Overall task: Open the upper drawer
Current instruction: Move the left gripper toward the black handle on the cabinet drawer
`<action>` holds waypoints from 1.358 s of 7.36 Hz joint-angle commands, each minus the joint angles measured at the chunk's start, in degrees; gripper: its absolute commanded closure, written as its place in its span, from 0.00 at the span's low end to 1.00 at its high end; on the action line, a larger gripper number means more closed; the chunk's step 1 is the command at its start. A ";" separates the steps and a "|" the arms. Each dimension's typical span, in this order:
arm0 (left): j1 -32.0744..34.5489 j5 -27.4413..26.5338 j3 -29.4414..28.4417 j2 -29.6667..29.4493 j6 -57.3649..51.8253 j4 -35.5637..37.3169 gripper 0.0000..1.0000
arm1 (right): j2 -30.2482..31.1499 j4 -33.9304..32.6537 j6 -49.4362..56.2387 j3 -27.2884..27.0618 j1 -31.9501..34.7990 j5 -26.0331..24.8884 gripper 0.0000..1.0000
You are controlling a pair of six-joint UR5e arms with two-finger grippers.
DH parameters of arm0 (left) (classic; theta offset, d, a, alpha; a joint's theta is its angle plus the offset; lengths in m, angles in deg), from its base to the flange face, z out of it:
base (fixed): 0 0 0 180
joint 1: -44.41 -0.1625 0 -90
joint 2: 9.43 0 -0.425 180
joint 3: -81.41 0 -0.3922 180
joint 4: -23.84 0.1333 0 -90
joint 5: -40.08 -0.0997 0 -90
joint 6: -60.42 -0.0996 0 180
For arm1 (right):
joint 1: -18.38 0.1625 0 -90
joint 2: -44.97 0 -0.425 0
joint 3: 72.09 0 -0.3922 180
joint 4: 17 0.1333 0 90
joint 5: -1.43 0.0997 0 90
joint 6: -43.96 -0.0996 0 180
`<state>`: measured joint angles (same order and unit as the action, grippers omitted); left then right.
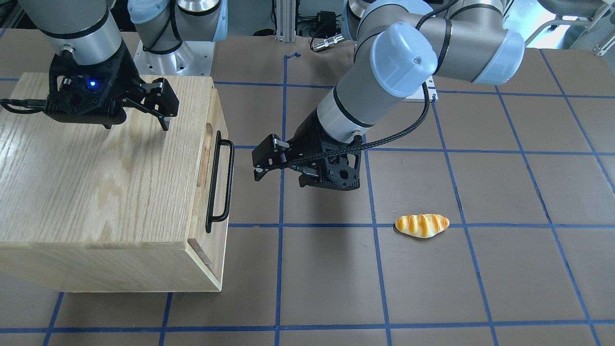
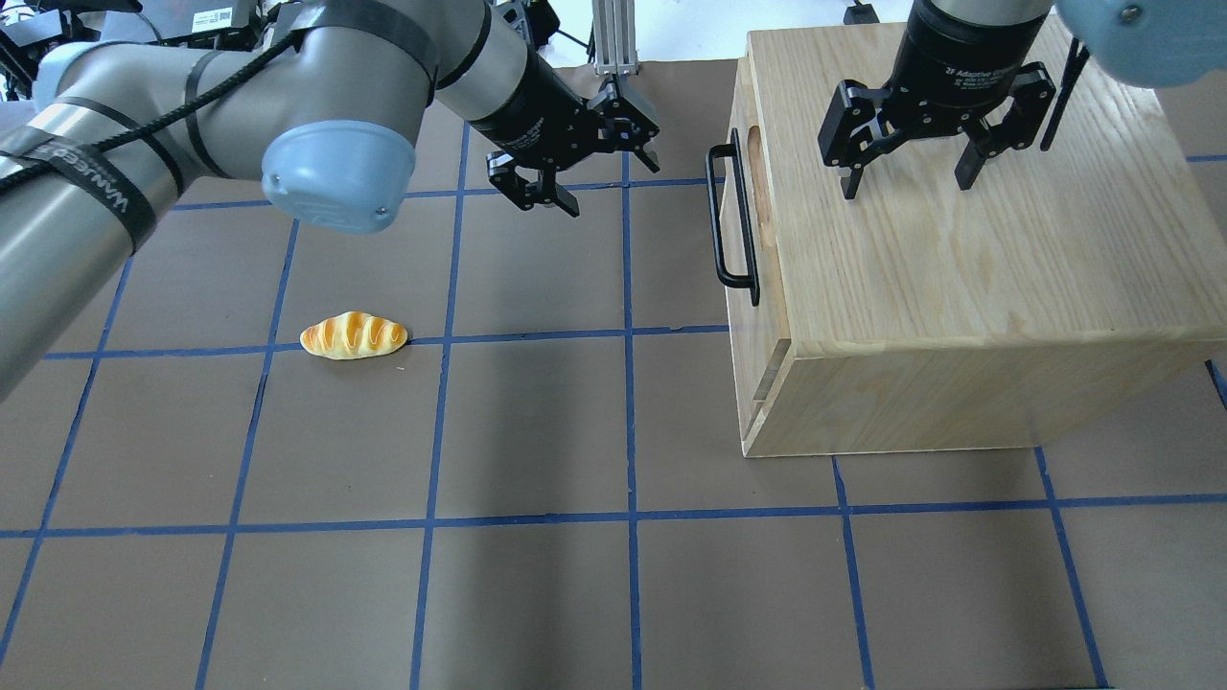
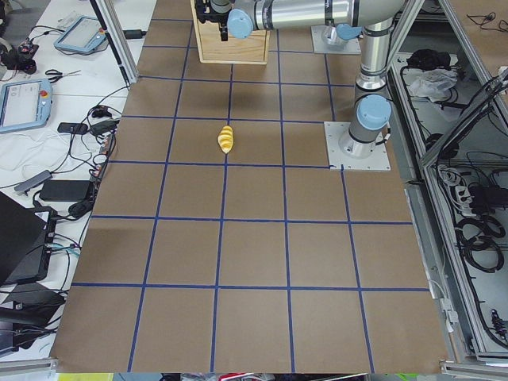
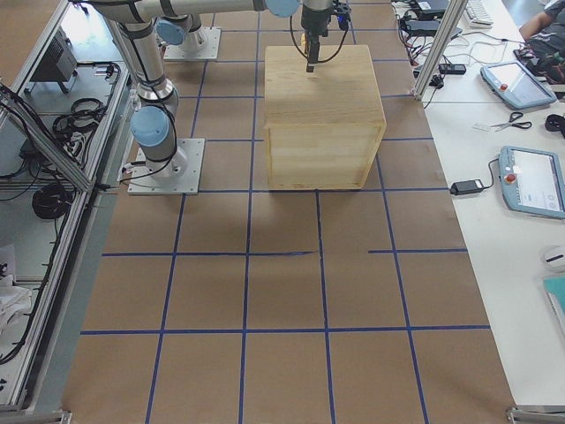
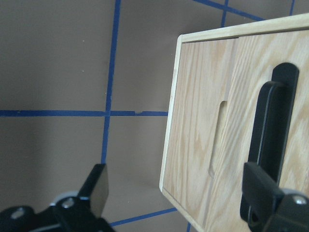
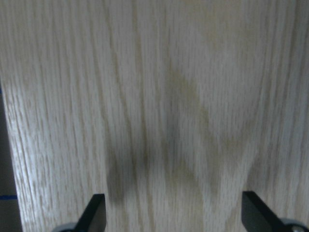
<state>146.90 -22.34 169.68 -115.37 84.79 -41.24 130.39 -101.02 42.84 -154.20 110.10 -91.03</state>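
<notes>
Left end effector [image 2: 613, 188] and right end effector [image 2: 906, 187]: fingers spread wide, empty — light oak upper drawer [image 2: 746, 240], its black bar handle [image 2: 715, 211] just beside the left one.

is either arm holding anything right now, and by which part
Nothing is held: left tool open, short of the drawer handle; right tool open over the box.

right gripper [image 2: 906, 185] body: "2f adaptive"; left arm strap [image 2: 96, 182] lettering illegible.

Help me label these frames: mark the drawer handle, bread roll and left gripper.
drawer handle [image 1: 229, 180], front-facing view, mid bar.
bread roll [image 1: 422, 225], front-facing view, its top.
left gripper [image 2: 613, 188], overhead view, between its fingertips.
</notes>
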 commanded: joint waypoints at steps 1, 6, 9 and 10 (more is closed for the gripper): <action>2.09 -0.42 0.06 -1.63 1.47 0.92 0.00 | 0.00 0.00 -0.02 0.01 -0.05 0.00 0.00; 3.94 0.11 0.06 -2.95 3.67 3.21 0.00 | 0.00 0.00 -0.02 -0.07 0.04 0.00 0.00; 4.91 -0.07 0.06 -3.83 3.58 3.21 0.00 | 0.00 0.00 -0.02 0.01 -0.05 0.00 0.00; 4.91 -0.15 0.15 -4.01 3.58 3.30 0.00 | 0.00 0.00 0.06 0.01 0.04 0.00 0.00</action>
<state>151.73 -22.42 169.77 -119.08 88.40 -38.01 130.40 -101.02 42.86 -154.19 110.07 -91.03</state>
